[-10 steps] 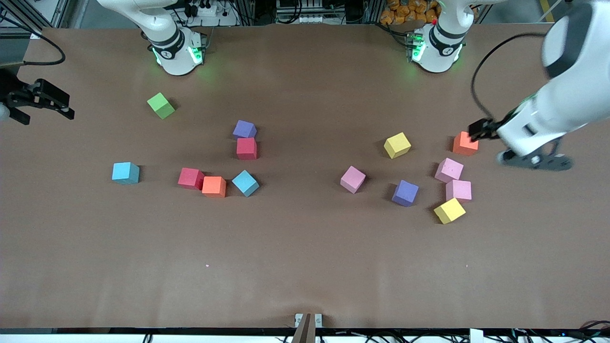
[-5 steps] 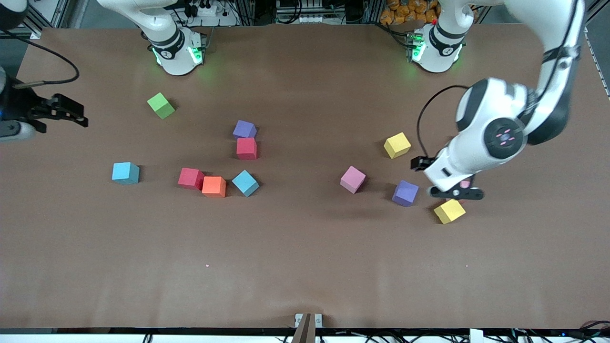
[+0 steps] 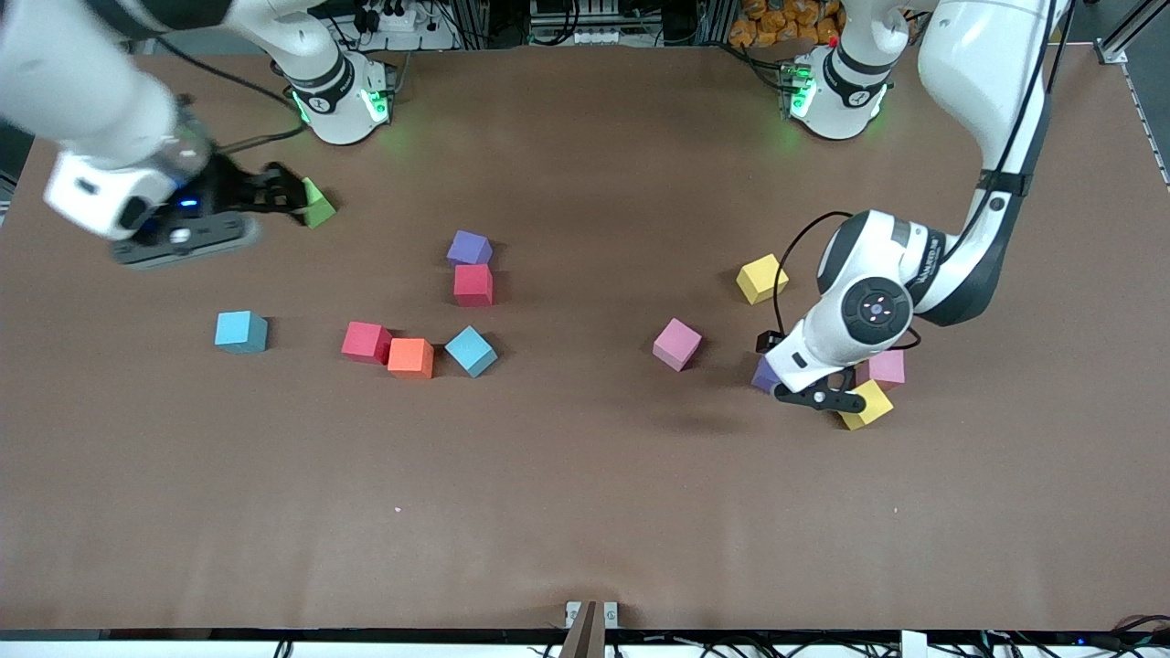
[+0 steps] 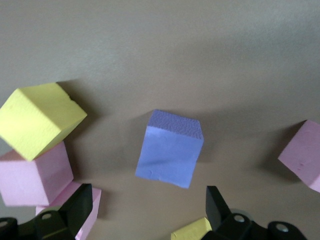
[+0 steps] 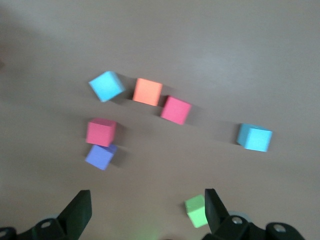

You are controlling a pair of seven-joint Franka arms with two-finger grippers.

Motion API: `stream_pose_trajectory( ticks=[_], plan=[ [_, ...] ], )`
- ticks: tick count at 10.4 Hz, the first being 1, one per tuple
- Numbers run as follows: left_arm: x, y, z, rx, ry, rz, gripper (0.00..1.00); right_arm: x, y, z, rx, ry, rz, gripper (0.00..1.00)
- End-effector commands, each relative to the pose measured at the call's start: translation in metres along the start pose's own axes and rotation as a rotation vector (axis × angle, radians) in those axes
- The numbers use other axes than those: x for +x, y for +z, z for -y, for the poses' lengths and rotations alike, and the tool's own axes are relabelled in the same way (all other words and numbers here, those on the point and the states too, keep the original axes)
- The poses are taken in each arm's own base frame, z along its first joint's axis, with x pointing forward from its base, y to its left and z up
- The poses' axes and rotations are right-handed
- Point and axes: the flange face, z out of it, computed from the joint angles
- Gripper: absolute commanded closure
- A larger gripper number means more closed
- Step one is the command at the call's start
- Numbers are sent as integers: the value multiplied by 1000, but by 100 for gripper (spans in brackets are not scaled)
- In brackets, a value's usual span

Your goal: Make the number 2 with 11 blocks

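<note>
The left tool (image 4: 145,210), fingers spread, is over a purple cube (image 3: 764,373) hemmed toward the left arm's end by two pink cubes (image 4: 32,175) and a yellow cube (image 3: 866,407) packed touching. Toward the middle, bare desk (image 3: 585,493) separates it from a lone pink cube (image 3: 677,344). The right tool (image 3: 274,194), also spread, has only the lime-green cube (image 3: 318,208) under it. The wide strip of desk nearest the front camera carries no cubes
</note>
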Motion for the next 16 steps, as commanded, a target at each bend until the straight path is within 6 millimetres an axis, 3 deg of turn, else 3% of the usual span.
stream_pose_trajectory(
  ticks=[1, 5, 6, 7, 8, 9, 11, 15, 16],
  plan=[
    [12, 12, 5, -3, 60, -29, 0, 1, 43, 65, 7, 84, 12, 0],
    [14, 31, -15, -17, 80, -36, 0, -19, 163, 125, -27, 210, 39, 0],
    [14, 33, -14, -17, 86, -31, 0, -14, 198, 128, -35, 209, 39, 0],
    [13, 37, -16, -18, 98, -22, 0, -7, 232, 140, -56, 195, 60, 0],
    [13, 40, -13, -17, 103, -18, 0, -4, 264, 164, -67, 163, 52, 0],
    [13, 46, -13, -19, 113, -9, 0, 3, 292, 171, -67, 162, 34, 0],
    [13, 57, -16, -20, 115, 6, 0, 9, 320, 171, -77, 170, 38, 0],
    [13, 67, -18, -21, 107, 22, 0, 15, 341, 146, -89, 149, 71, 0],
    [12, 68, -19, -20, 98, 28, 19, 15, 347, 134, -85, 146, 71, 0]
  ],
)
